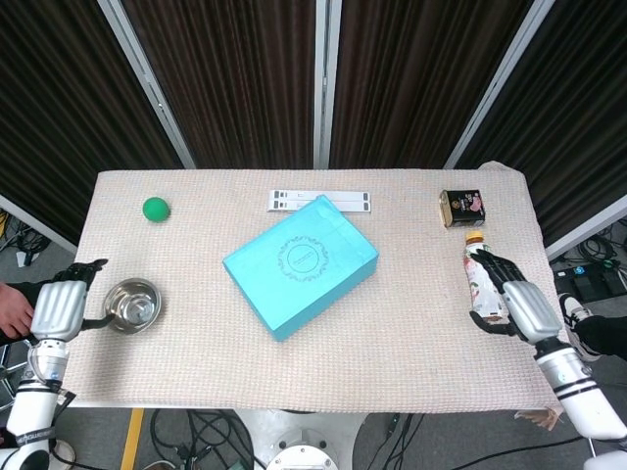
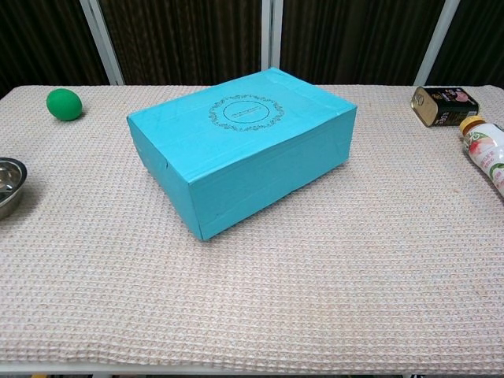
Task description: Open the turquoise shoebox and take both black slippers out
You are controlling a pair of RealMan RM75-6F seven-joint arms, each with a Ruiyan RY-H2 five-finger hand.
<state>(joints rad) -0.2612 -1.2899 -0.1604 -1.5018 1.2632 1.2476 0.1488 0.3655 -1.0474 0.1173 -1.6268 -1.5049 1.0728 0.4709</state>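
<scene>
Centrally, closed turquoise shoebox [image 1: 300,264], well apart from both seemingly empty, loose-fingered robot hands [image 1: 59,309] [image 1: 519,304].

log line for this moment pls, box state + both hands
shoebox: lid closed, slippers unseen | left hand: empty, beside bowl | right hand: empty, beside bottle | phase: approach

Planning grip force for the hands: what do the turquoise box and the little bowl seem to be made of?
The turquoise shoebox looks like matte paper-covered cardboard: flat faces, creased edges, a printed emblem on the lid. The bowl looks like polished metal, probably stainless steel, given its mirror-like glints.
</scene>
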